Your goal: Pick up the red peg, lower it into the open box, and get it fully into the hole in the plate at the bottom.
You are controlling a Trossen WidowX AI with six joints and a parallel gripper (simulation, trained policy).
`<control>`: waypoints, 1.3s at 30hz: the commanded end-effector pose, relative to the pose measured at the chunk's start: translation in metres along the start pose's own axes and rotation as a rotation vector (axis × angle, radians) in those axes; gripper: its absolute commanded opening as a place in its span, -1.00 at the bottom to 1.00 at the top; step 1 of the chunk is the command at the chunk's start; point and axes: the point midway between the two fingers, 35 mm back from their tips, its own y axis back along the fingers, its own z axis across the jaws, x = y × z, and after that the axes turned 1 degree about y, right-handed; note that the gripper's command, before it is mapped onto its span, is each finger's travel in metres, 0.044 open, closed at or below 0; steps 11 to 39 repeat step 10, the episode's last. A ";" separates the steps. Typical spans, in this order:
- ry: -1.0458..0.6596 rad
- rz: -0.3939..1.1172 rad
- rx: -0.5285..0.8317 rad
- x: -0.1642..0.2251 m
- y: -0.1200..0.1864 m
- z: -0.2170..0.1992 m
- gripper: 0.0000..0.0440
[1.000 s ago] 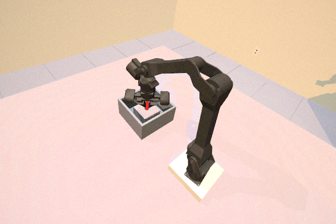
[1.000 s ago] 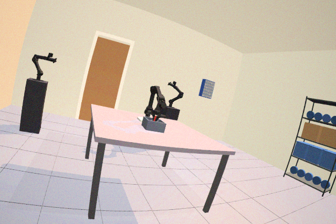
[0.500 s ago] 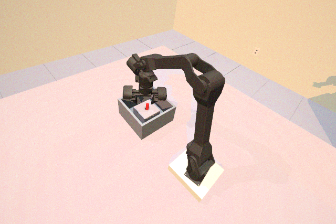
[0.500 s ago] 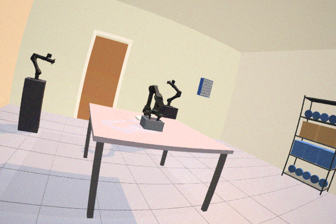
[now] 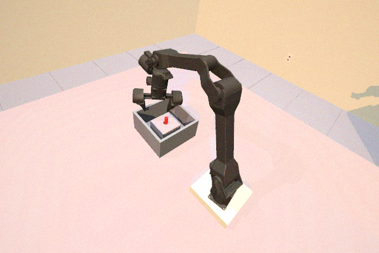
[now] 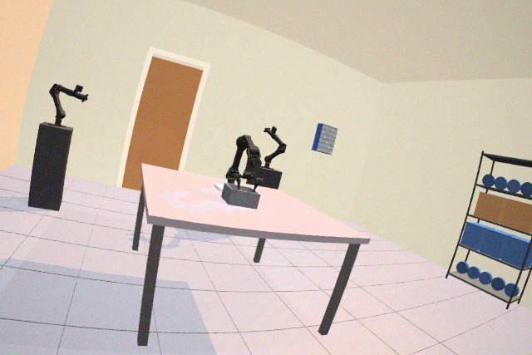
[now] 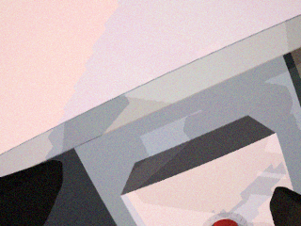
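While the red peg [image 5: 166,120] [image 6: 241,189] [image 7: 225,223] stands on its own, upright or nearly so, at the hole in the plate [image 5: 159,127] [image 7: 188,188], I have the hand [image 5: 156,108] [image 6: 248,188] released above the box [image 5: 147,134] [image 6: 240,199] [image 7: 150,101]. Its two fingers are spread wide and nothing lies between them. The wide spread leaves room on both sides of the peg, presumably so that I can move off without dragging it.

The plate sits inside the box, its pale top facing up; the box rests on the counter [image 5: 92,182] [image 6: 240,218] [image 7: 42,61] with its open side upward, which lets the hand reach in from above. In the top view a red length of peg shows above the plate's surface, and its foot meets the dark hole. From this I judge that the peg has entered but may not be fully seated; how deep it goes, I cannot tell. The wrist view cuts the peg off at its lower edge, so it does not settle the depth.

If the peg is short of the bottom, the next move calls for centring over it, then a light downward push. A sideways touch from a fingertip could tilt or jam it.
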 end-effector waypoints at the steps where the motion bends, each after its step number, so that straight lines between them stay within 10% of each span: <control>1: 0.016 -0.014 -0.068 -0.010 0.012 0.022 1.00; 39: 0.036 -0.020 -0.138 -0.020 0.035 0.052 1.00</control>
